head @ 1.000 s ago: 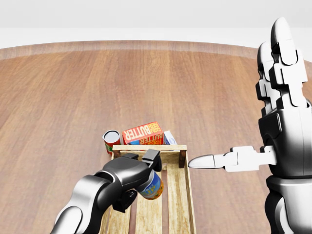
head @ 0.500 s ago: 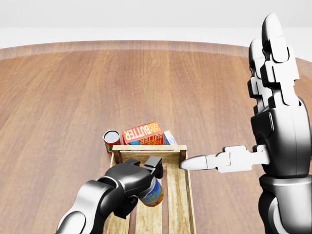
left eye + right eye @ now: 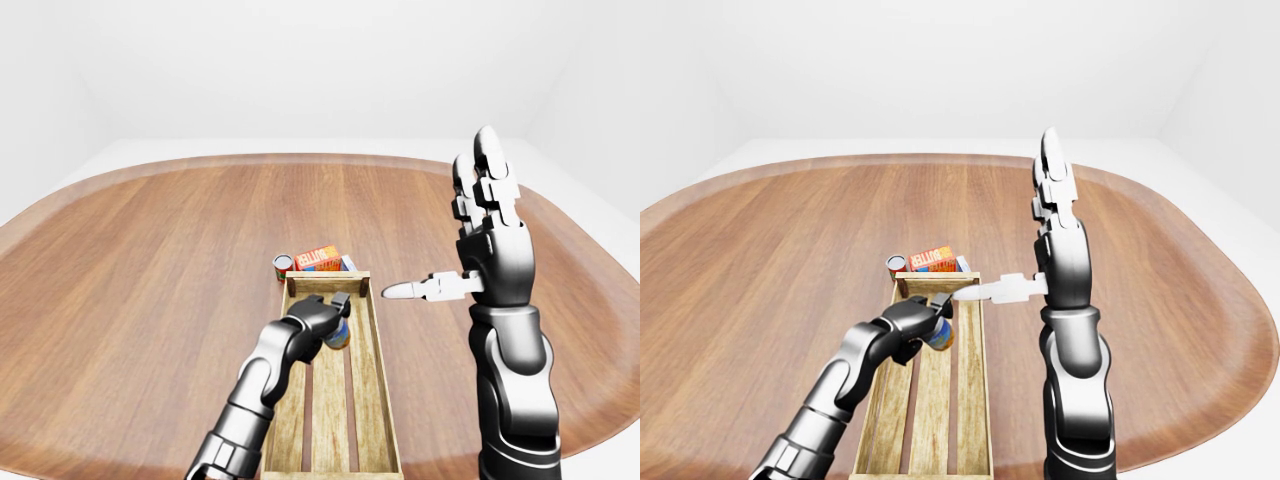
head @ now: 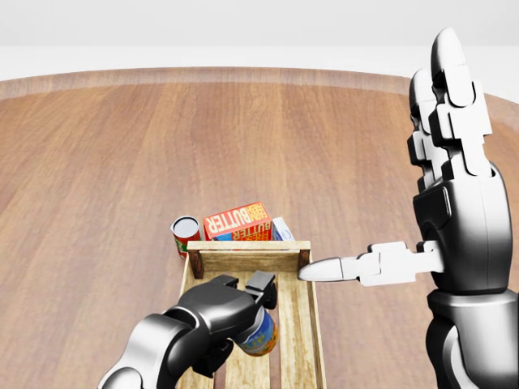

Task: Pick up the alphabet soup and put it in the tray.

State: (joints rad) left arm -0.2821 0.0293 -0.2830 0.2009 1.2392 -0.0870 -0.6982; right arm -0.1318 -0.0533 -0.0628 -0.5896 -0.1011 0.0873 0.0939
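Alphabet soup [image 4: 258, 334], a can with a blue and orange label, sits in the grip of the left hand [image 4: 220, 314], whose fingers [image 4: 261, 285] are closed round it. In the head view it hangs low in the frame, over the upper end of the wooden tray [image 4: 302, 322], inside the line of the tray's walls. Whether its base touches the slats cannot be told from these views.

The step in hand looks like the set-down. To do it well, the can should probably be lowered straight until its base rests flat on a slat rather than across a gap, kept upright, and released only then; the fingers should open wide enough to clear the label before the hand lifts away.

The right hand [image 4: 450, 219] stands upright at the right of the frame, fingers close together and holding nothing, its thumb pointing toward the tray's right wall. It is best kept clear.

Just above the tray on the worktop [image 4: 97, 162] stand a red can [image 4: 185, 234], a butter box [image 4: 237, 221] and a small pale carton [image 4: 282, 229].
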